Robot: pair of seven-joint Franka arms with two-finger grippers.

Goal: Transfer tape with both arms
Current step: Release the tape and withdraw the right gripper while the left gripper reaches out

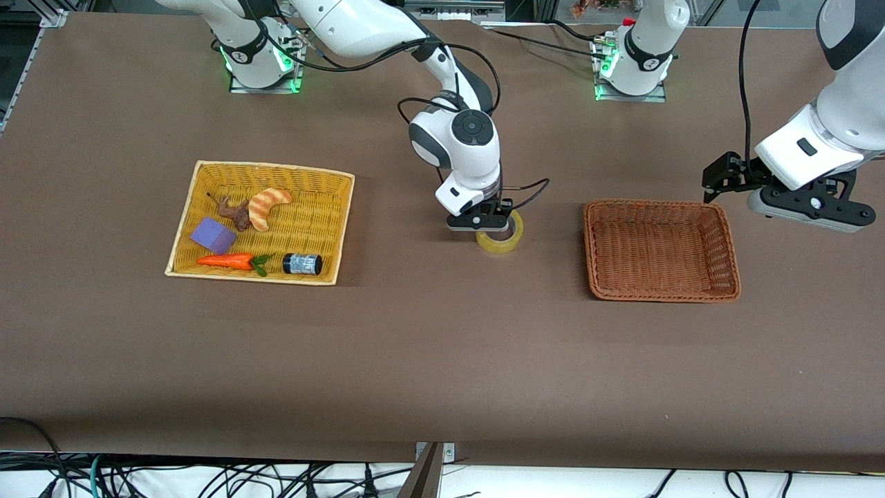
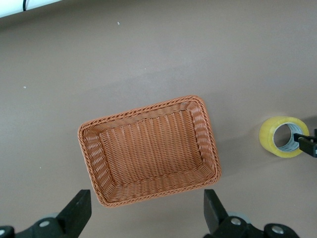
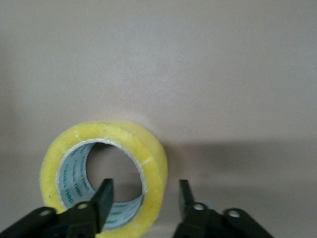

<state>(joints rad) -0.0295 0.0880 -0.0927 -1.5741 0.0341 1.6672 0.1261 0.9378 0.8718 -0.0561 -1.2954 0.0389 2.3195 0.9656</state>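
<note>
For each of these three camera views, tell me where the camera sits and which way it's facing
Front view: high across the table, facing both arms; shows the tape, yellow basket, brown basket.
Left wrist view: on the left arm, looking down at the brown basket; open left gripper shows.
Right wrist view: on the right arm, looking down at the tape; right gripper straddles its wall.
All views share the tape.
</note>
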